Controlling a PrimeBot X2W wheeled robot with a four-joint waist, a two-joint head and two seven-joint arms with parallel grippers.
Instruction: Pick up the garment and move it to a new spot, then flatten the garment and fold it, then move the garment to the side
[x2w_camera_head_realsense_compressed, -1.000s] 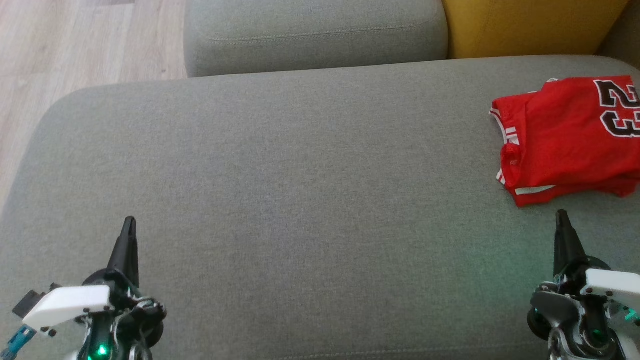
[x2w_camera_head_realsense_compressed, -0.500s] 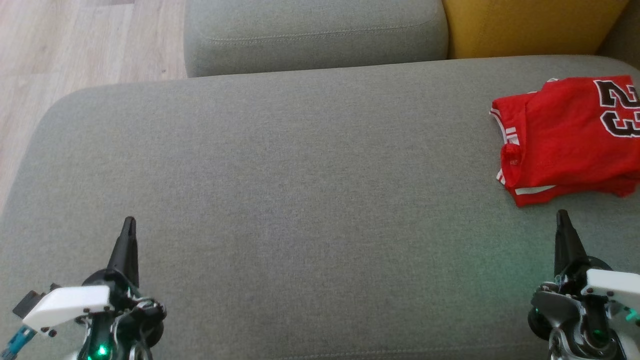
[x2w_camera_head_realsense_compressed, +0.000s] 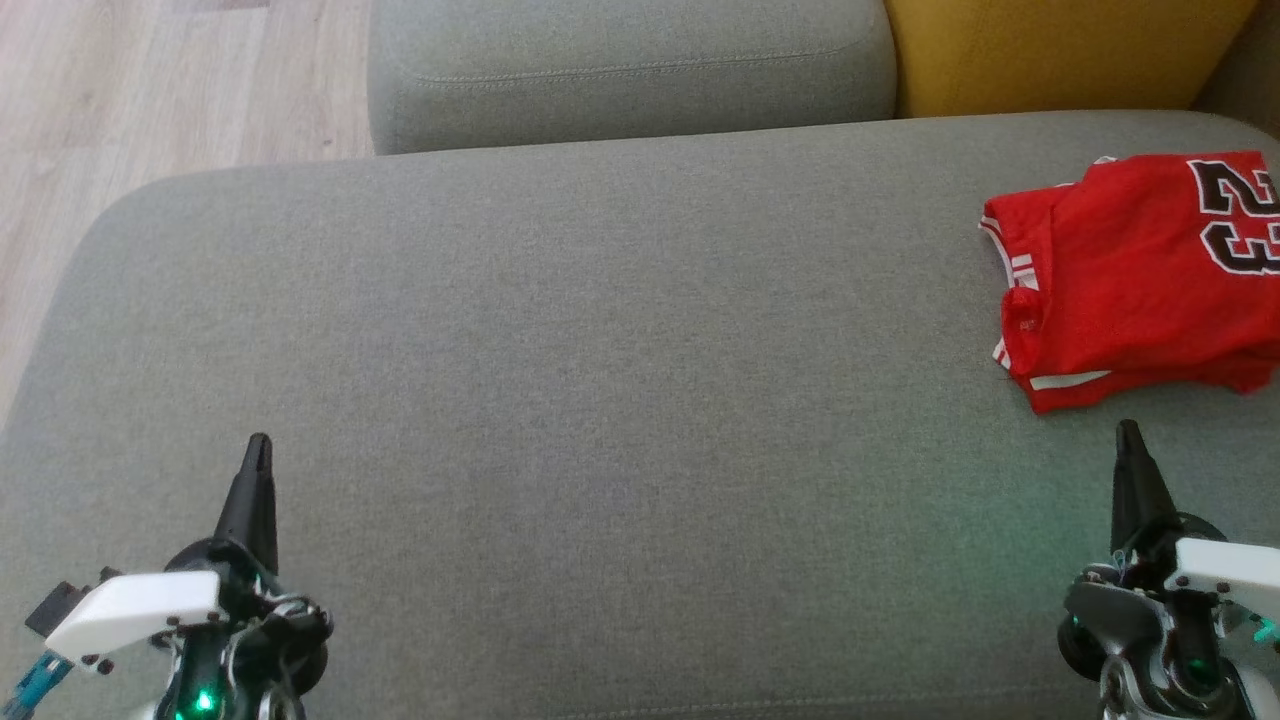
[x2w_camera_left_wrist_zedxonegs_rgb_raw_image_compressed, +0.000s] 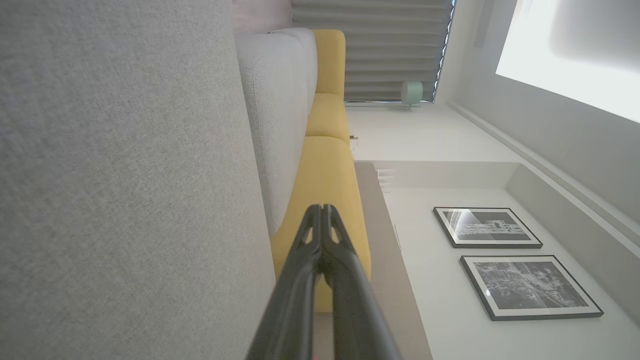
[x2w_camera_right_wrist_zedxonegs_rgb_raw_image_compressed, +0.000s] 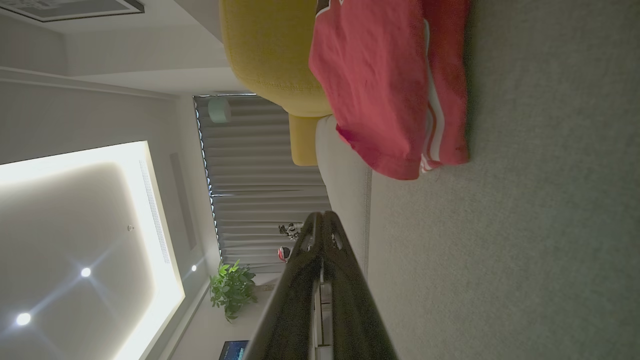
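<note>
From the head: a grey sofa seat across most of the frame, with the garment folded into a flat red bundle at its far right. Black "23" uppermost and cut off by the frame edge, striped trim showing along the left and near edges. At the lower left, the left fingers, pressed together into one dark point, empty, well apart from the garment. At the lower right, the right fingers, likewise clenched and empty, tips near the garment's near edge but not touching it. Beyond the seat, a grey back cushion, a yellow cushion to its right, and wooden floor at the upper left.

From the left wrist: fingers closed tip to tip with nothing between, running alongside the grey seat fabric. Farther off, two framed pictures on a white wall, slatted blinds and a pale green lamp.

From the right wrist: fingers shut on nothing. Garment ahead on the seat, clear of the tips, red layers stacked with white stripes at the edge. Behind it yellow upholstery, then a curtain, a potted plant and a lit ceiling panel.
</note>
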